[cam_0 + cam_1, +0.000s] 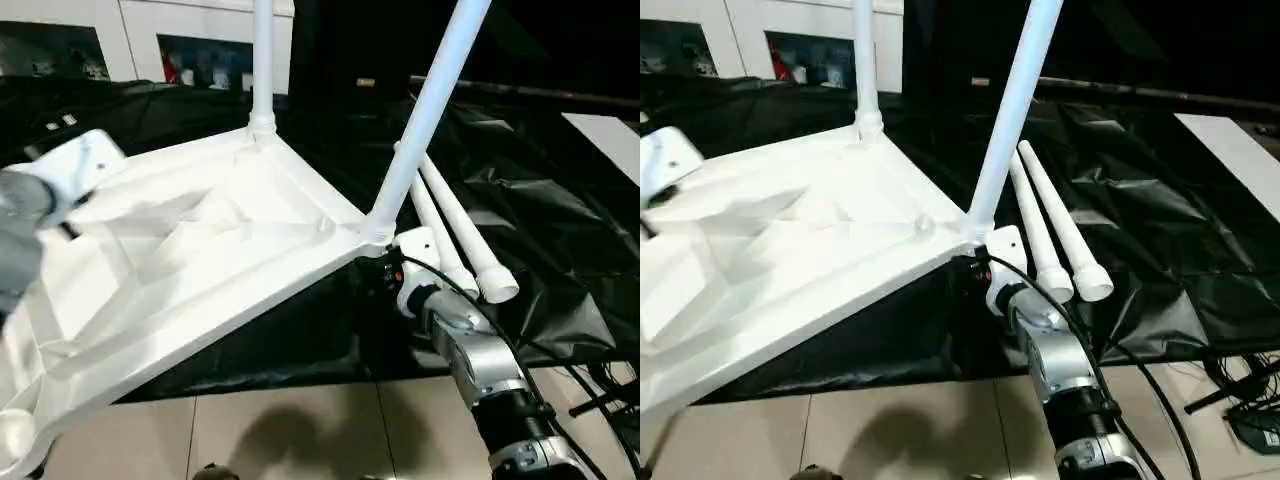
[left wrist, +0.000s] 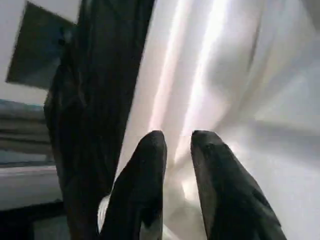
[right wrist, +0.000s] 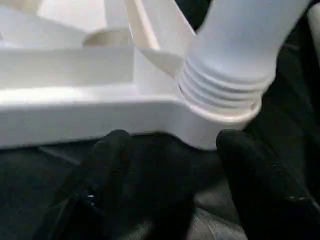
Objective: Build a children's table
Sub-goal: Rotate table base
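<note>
The table top lies underside up, tilted; two fitted legs rise from it, two loose legs beside. Right gripper spread open at a corner socket, gripping nothing; left gripper seems nearly closed, apparently empty.

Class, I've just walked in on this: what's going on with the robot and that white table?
The robot is assembling a children's table. The table top is tilted, ribbed underside up, partly over the edge of the black-draped work table. Two legs already stand in corner sockets; two more legs lie loose on the black cloth. The right end effector sits open just beneath the corner with the threaded leg joint. The left end effector is near the top's other side, fingers almost together.
</note>
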Robot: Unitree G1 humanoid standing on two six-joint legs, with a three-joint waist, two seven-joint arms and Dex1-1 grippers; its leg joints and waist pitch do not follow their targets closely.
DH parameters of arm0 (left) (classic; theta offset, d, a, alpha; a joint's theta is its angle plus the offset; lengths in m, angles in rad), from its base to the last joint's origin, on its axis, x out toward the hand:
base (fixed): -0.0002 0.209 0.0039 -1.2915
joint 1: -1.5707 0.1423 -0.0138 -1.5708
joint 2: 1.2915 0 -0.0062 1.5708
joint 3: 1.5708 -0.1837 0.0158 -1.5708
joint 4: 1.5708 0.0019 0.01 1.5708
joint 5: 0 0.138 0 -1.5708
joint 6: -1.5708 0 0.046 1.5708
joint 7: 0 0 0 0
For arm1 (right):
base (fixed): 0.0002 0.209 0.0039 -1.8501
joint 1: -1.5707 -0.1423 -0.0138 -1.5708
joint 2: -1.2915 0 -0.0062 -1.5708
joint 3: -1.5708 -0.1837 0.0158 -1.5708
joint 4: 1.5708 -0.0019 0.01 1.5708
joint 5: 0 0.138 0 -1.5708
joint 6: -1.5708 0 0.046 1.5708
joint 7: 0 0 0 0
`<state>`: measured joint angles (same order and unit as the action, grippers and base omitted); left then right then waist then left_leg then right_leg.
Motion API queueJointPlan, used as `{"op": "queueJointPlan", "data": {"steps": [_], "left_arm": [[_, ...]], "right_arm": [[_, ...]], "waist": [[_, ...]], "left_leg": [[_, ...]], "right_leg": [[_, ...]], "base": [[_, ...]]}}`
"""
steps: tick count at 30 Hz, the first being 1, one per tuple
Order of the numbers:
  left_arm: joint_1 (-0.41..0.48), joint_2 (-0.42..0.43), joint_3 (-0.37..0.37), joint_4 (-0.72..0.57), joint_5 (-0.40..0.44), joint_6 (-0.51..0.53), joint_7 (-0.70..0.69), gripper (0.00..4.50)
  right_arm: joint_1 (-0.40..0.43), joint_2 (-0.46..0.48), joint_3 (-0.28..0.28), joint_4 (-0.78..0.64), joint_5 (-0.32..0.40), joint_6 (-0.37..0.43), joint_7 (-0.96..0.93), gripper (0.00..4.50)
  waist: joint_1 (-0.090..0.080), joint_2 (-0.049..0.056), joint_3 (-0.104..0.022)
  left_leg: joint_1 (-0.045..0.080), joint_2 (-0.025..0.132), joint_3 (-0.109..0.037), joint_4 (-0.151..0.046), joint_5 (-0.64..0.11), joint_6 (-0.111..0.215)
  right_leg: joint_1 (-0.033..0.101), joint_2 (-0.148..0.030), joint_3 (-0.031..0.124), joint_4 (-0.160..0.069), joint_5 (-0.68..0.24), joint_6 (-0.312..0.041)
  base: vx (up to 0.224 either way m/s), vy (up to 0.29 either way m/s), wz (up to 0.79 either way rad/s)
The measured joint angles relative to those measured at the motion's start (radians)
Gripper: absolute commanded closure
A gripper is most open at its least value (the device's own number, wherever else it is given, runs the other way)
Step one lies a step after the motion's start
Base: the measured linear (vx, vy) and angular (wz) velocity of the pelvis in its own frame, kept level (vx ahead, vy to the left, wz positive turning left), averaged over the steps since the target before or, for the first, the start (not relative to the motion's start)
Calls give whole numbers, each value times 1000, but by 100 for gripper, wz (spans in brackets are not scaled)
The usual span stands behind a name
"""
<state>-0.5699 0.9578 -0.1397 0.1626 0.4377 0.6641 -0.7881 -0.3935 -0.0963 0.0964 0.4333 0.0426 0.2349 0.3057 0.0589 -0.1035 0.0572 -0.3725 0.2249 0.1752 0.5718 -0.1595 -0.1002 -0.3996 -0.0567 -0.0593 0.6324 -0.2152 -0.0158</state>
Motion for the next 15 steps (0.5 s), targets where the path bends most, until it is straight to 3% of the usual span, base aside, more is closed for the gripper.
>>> {"op": "queueJointPlan", "data": {"steps": [3, 5, 6, 9, 10, 14, 15], "left_arm": [[25, 28, -8, -13, 0, 27, -30, 379], [55, 47, -22, -13, 0, 27, -49, 400], [70, 49, -37, -9, -1, 27, -59, 420], [109, 43, -68, 15, -2, 24, -70, 416], [116, 40, -74, 23, -2, 22, -72, 444], [144, 24, -88, 59, -2, -6, -80, 449], [150, 21, -97, 60, -3, -14, -81, 450]], "right_arm": [[-3, -5, 0, 4, -6, 11, 2, 194], [-24, -1, 7, 32, -6, 12, 6, 200], [-35, 0, 11, 48, -6, 12, 6, 226], [-69, 12, 11, 111, -6, 1, 10, 236], [-81, 17, 11, 130, -6, -3, 12, 260], [-145, 48, 12, 241, -7, -25, 29, 273], [-159, 54, 13, 263, -8, -29, 31, 301]], "waist": [[1, -1, 0], [-1, -1, 0], [-1, -1, 0], [-1, -2, -1], [-1, -3, -1], [-1, -3, -1], [0, -4, -2]], "left_leg": [[0, 0, 0, 0, 0, 0], [1, 0, 0, 0, 0, 0], [1, 0, 0, 0, 0, 0], [1, 0, 0, 0, 0, 0], [1, 0, 0, 0, 0, -1], [1, 0, 0, 1, 0, -1], [1, 0, 0, 1, 0, -1]], "right_leg": [[0, 0, 0, 0, 0, 0], [0, 0, 1, 0, 0, 0], [0, 0, 1, 1, 0, 0], [0, 0, 1, 1, 0, 0], [0, 0, 1, 1, 0, 0], [0, 0, 1, 2, 1, 0], [0, 0, 1, 2, 1, 0]], "base": [[0, 0, 0], [0, 0, 0], [0, 0, 0], [0, 0, 0], [0, 0, 0], [0, 0, 0], [0, 0, 0]]}}
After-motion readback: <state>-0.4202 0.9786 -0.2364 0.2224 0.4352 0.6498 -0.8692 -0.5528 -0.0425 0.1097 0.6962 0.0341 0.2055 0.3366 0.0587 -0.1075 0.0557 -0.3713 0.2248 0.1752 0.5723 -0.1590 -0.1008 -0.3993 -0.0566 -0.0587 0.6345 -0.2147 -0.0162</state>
